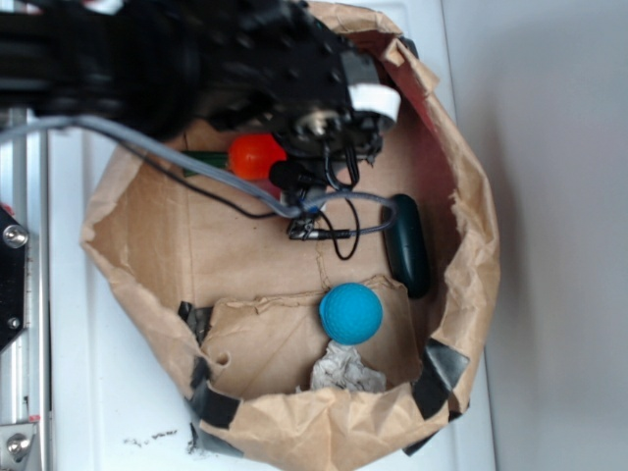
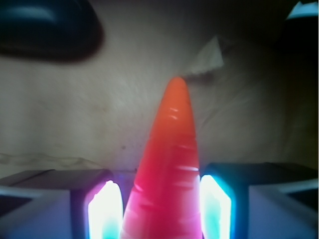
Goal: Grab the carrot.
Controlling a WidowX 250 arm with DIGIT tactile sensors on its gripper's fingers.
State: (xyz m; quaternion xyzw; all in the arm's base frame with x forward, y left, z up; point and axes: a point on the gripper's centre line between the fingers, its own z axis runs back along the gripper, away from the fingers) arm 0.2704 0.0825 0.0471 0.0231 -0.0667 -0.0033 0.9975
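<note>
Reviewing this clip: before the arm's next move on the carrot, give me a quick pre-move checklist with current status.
1. Carrot lies between the end effector fingers: ok, in the wrist view.
2. Carrot centered in the gap: ok, a finger on each side.
3. Fingers pressing on the carrot: cannot tell; glare hides the contact.
4. Ball clear of the end effector: ok, well apart.
5. Dark oblong object clear: ok, off to one side.
6. Carrot lifted off the paper bag: cannot tell.
</note>
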